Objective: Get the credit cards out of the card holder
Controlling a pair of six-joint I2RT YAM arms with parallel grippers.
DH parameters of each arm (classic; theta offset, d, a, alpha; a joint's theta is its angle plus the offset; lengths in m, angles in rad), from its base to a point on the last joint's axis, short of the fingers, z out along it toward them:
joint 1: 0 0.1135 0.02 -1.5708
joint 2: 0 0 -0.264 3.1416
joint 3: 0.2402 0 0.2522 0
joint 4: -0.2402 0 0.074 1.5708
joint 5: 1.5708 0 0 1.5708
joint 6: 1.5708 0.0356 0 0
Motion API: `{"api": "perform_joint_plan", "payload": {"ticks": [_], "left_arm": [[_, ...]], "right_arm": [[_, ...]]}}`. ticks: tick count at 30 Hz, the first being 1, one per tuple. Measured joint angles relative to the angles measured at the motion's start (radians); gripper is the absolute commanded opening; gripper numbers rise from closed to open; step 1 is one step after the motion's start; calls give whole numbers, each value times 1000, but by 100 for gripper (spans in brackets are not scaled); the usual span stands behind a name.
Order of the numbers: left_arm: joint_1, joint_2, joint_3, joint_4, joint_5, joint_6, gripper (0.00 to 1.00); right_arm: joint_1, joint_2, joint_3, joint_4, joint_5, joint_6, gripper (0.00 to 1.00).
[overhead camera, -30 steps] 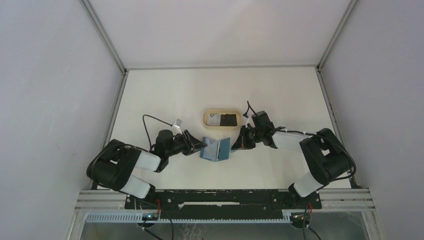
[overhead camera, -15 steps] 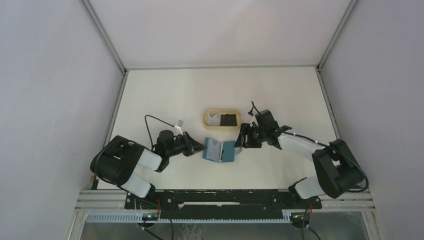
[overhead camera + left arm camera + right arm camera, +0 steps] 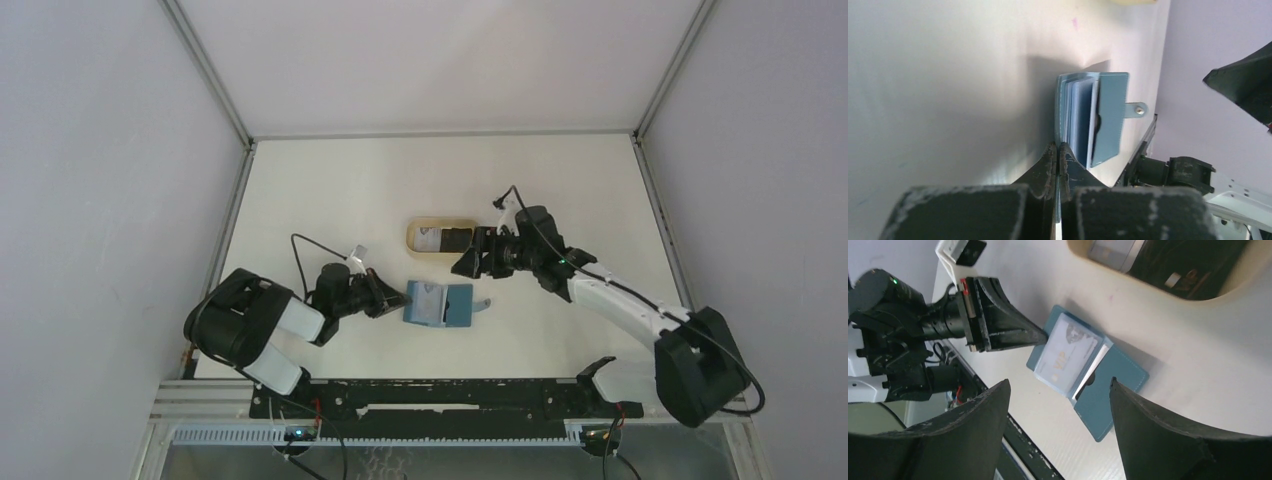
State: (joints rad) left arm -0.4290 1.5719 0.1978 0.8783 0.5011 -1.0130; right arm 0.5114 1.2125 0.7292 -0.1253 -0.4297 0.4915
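With the left gripper (image 3: 396, 297) now pinching the card holder (image 3: 441, 303) edge tight, the right gripper (image 3: 469, 262) is pulling away wide open and empty, free to draw the white card (image 3: 1068, 352)

The holder (image 3: 440, 303) is a teal folding wallet lying open and nearly flat on the bench (image 3: 330, 190), its small snap tab sticking out to the right. Its lighter blue inner pockets lift slightly from the spine. A pale VIP card (image 3: 1068, 357) sits in the top pocket on the left half. The left tool (image 3: 1058, 150) pinches the holder's left edge. Just beyond the holder, a white card (image 3: 430, 240) and a black card (image 3: 459, 240) lie flat side by side in the tan tray (image 3: 408, 237).
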Motion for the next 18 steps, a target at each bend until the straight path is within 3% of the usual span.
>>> {"api": "perform_joint_plan", "payload": {"ticks": [18], "left_arm": [[-27,-131,19,-272,-136,90,0]], "right_arm": [[107,332,-63,320,-120,166,80]]}}
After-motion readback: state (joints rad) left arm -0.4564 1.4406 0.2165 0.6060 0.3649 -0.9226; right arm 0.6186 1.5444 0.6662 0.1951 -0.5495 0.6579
